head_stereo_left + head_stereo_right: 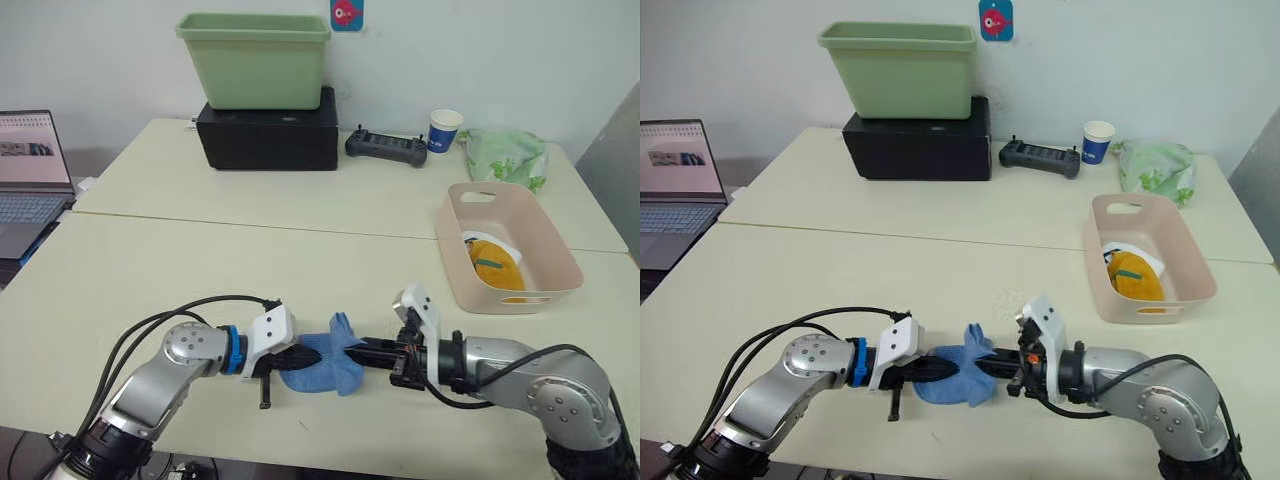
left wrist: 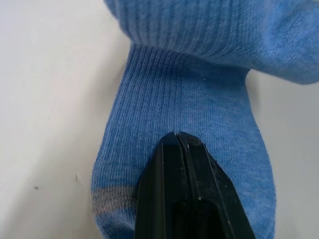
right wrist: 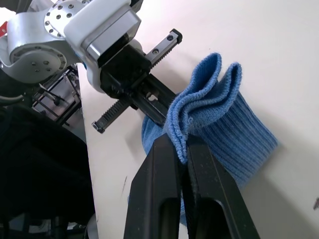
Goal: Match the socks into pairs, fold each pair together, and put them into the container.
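On the pale worktop (image 1: 200,260), near its front edge, we handle the blue socks (image 1: 322,365) from both sides: left hand (image 1: 300,357) pressing down on top, right hand (image 1: 358,349) closed on fabric. The pink container (image 1: 553,245) already holds yellow and white socks (image 1: 495,265); we judge the blue pair remains.

Silver jointed arms, black cables, white wrist housings, blue ring, black-fingered left claw (image 1: 300,358).
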Robot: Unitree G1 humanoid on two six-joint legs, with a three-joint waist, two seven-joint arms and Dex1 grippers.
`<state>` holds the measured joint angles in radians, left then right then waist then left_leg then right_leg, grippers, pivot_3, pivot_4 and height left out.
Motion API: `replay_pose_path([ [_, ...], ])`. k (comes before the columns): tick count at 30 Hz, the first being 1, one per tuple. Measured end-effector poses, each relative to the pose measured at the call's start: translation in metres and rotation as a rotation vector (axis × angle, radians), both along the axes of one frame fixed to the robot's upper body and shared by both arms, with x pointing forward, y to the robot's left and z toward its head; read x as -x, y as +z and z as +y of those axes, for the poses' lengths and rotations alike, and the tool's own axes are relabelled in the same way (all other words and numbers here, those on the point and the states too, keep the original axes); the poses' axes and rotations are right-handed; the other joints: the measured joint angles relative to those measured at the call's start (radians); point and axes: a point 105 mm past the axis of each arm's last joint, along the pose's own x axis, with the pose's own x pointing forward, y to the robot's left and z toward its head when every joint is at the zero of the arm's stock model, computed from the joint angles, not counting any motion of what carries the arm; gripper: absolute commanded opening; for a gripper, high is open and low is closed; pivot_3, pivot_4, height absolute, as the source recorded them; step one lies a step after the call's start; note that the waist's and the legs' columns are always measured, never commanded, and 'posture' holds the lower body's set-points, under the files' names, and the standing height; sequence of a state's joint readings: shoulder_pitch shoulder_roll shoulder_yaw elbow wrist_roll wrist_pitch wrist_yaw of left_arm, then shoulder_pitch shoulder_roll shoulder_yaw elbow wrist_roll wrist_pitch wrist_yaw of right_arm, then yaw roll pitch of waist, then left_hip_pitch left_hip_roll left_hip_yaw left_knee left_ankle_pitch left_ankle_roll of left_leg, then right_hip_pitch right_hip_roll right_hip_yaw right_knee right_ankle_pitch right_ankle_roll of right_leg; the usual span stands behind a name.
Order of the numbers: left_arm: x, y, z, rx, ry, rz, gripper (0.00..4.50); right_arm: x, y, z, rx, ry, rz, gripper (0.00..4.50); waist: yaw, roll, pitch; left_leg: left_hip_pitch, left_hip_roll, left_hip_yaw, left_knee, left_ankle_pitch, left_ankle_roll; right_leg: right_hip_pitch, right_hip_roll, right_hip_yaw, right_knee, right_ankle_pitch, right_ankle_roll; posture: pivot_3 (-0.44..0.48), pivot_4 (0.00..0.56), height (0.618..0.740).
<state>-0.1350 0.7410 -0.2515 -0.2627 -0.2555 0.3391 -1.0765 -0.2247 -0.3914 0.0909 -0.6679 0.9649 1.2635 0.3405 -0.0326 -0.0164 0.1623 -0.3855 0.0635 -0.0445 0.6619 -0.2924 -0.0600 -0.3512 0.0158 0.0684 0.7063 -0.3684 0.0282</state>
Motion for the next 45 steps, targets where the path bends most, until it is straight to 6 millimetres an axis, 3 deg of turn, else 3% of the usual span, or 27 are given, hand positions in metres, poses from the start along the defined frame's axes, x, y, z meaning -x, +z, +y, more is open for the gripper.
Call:
replay_pose_path([
  [10,0.002,0.002,0.008,0.028,0.040,0.019,0.00,-0.008,-0.027,0.026,0.038,0.008,0.108,0.02,-0.004,0.000,0.000,-0.001,0.001,-0.001,0.000,0.000,0.000,-0.002,0.000,0.000,0.001,0.000,0.000,0.000,0.150,0.720],
  [15,-0.001,0.008,0.031,0.032,0.157,0.044,0.00,-0.012,-0.025,0.028,0.027,0.000,0.099,1.49,-0.006,0.001,0.001,-0.001,0.000,-0.004,0.000,0.000,0.000,-0.003,0.000,0.000,0.001,0.000,0.000,0.000,0.150,0.720],
  [22,-0.011,0.025,0.059,0.094,0.351,0.037,0.00,-0.010,0.009,0.018,-0.028,0.024,-0.025,3.98,-0.001,0.001,0.002,-0.003,0.000,-0.006,0.000,0.000,0.000,-0.003,-0.001,-0.001,0.001,0.000,0.000,0.000,0.150,0.720],
  [25,-0.018,0.037,0.068,0.121,0.404,0.007,0.00,-0.010,0.019,0.010,-0.006,0.019,-0.129,3.98,0.000,0.002,0.002,-0.004,0.000,-0.006,0.000,0.000,0.000,-0.003,-0.001,-0.002,0.000,0.000,0.000,0.000,0.150,0.720],
  [26,-0.020,0.042,0.069,0.133,0.410,-0.008,0.00,-0.012,0.018,0.008,0.006,0.008,-0.152,3.80,0.000,0.002,0.002,-0.005,0.000,-0.006,0.000,0.000,0.000,-0.004,-0.001,-0.003,0.000,0.000,0.000,0.000,0.150,0.720],
  [31,-0.021,0.064,0.063,0.141,0.329,-0.055,0.00,-0.019,0.006,0.006,0.094,-0.011,-0.259,2.21,-0.001,0.002,0.002,-0.006,0.000,-0.005,0.000,0.000,-0.001,-0.004,-0.001,-0.003,-0.001,0.000,0.000,0.000,0.150,0.720],
  [37,-0.001,0.069,0.020,0.129,0.067,-0.047,0.00,-0.020,-0.009,0.015,0.124,0.060,-0.320,0.05,-0.001,0.002,0.002,-0.007,0.000,-0.004,0.000,0.002,-0.004,-0.005,-0.001,-0.003,-0.001,0.000,0.000,0.000,0.150,0.720],
  [42,0.007,0.038,0.002,0.050,-0.056,0.000,0.00,-0.030,-0.029,0.026,0.196,0.152,-0.337,0.05,0.000,0.002,0.002,-0.007,0.000,-0.003,0.001,0.002,-0.003,-0.005,0.000,-0.003,-0.001,0.000,0.000,0.000,0.150,0.720],
  [45,0.008,0.020,0.001,0.012,-0.075,0.028,0.00,-0.036,-0.039,0.028,0.229,0.153,-0.334,0.05,0.001,0.002,0.002,-0.009,0.000,-0.003,0.001,0.001,-0.002,-0.007,0.000,-0.004,-0.001,0.000,0.000,0.000,0.150,0.720],
])
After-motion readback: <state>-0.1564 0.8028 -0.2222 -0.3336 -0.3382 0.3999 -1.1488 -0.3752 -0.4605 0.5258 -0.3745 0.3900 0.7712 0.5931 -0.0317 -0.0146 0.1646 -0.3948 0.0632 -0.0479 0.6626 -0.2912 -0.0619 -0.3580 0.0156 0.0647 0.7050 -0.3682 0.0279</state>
